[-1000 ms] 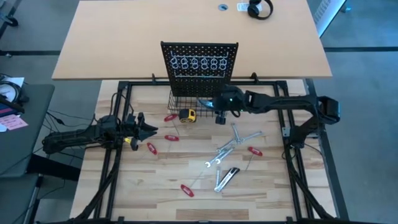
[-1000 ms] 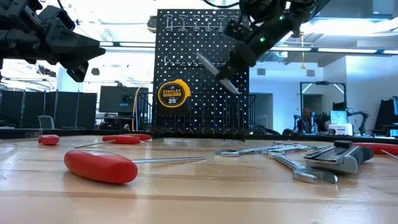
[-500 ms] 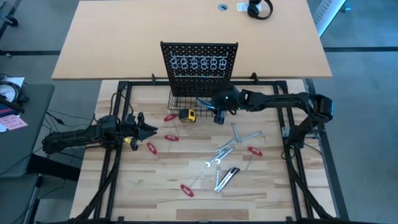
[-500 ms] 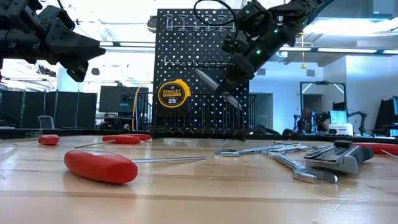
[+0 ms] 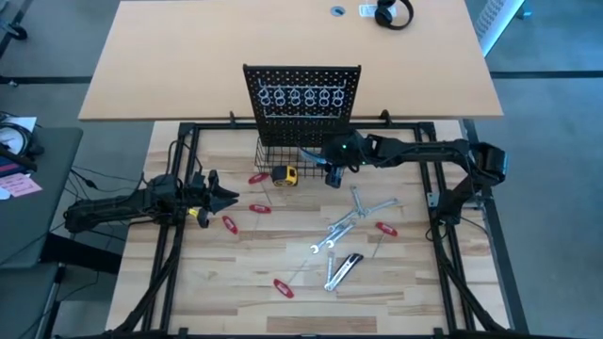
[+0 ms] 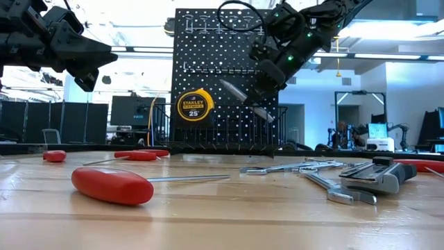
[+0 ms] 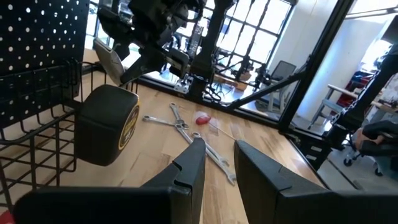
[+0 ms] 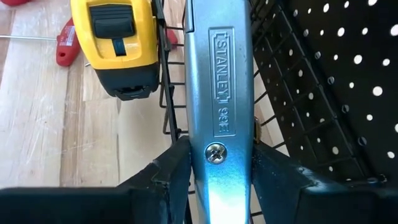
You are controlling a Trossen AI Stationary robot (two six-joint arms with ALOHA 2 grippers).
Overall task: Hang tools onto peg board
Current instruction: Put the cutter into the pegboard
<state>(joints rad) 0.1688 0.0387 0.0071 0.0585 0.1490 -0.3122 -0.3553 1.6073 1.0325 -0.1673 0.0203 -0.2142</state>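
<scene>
The black peg board point(image 5: 301, 89) stands upright at the table's far side, with ring hooks along its top and a wire basket point(image 5: 281, 155) at its foot. My right gripper point(image 5: 325, 165) hovers over the basket's right part, shut on a silver Stanley utility knife point(image 8: 221, 93), which also shows in the low view point(image 6: 243, 97). Silver wrenches point(image 5: 353, 215) and red-handled screwdrivers point(image 5: 229, 224) lie loose on the wooden table. My left gripper point(image 5: 224, 196) waits level above the table's left side, fingers a little apart point(image 7: 217, 162) with nothing between them. My right gripper pinches the utility knife between its two fingers point(image 8: 171, 168) at the narrow edges, around the body's screw point(image 8: 216, 151). The fingers slant down to the left, along the peg board, and the knife runs on ahead of them. It hangs clear, its front end over the basket point(image 8: 298, 112).
A yellow-and-black tape measure point(image 5: 284, 174) hangs on the basket's near wall. A second utility knife point(image 5: 345, 268) lies near the front. Red handles are scattered left and front point(image 6: 111, 185). Black frame rails point(image 5: 443, 235) run along both table sides.
My right gripper has sunk a little and moved toward the peg board with the knife, tipping further down. The knife now sits lower in front of the board, its front end closer to the basket.
</scene>
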